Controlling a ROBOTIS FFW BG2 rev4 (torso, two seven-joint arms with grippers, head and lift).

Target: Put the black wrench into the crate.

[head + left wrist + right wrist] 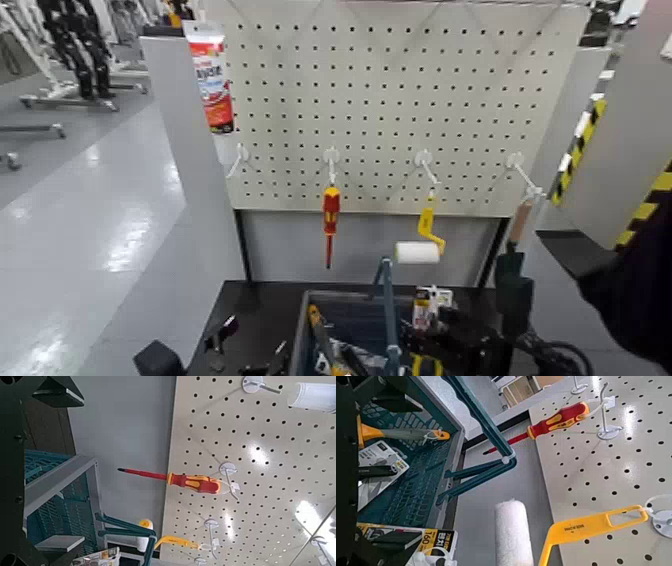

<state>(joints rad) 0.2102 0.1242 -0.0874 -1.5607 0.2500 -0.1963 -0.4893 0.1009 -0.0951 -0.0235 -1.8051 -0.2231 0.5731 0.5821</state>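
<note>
Crate handle (pixel 388 300) upright; screwdriver (pixel 331 213), roller (pixel 418 252) hanging beyond — left hand (pixel 63 468), right hand (pixel 399 469): fingers apart

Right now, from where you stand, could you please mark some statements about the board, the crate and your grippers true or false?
1. The screwdriver hangs on the pegboard. True.
2. The roller lies in the crate. False: it hangs on the pegboard.
3. The right gripper is open, at the crate. True.
4. The left gripper holds the screwdriver. False: it is open and empty, off to the crate's left.
5. In the head view, the screwdriver is left of the roller. True.
6. The crate is empty. False: tools and packs lie in it.
</note>
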